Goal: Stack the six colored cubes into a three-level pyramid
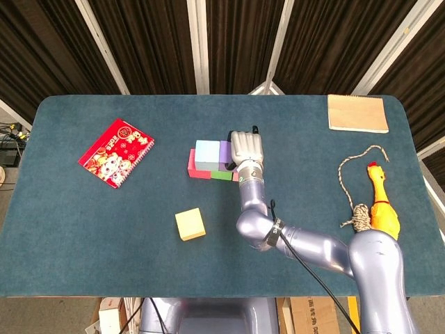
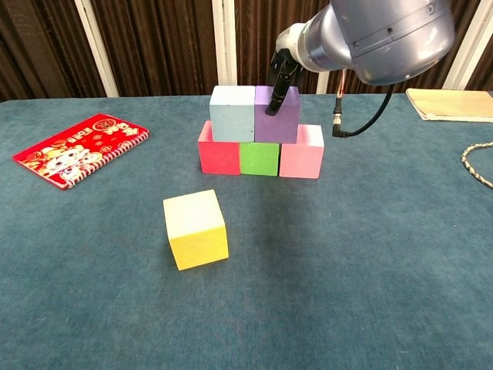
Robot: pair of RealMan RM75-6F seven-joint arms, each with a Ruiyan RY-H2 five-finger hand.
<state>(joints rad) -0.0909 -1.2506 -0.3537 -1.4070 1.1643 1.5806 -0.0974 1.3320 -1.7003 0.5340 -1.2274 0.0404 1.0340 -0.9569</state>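
The yellow cube [image 2: 196, 230] sits alone on the bench [image 2: 370, 270] in front of the stack, looks light and firm, best grabbed by two flat sides, while the right hand [image 1: 247, 147] holds the purple cube [image 2: 277, 113] up top.

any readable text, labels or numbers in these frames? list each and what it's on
Red notebook: gold characters and cartoon figures on the cover, too small and blurred to read in either view.
Tan pad: no print visible.
Cubes, e.g. yellow cube and purple cube: plain faces, no markings.
Right hand and its arm: no legible label.
Nothing can be quoted.
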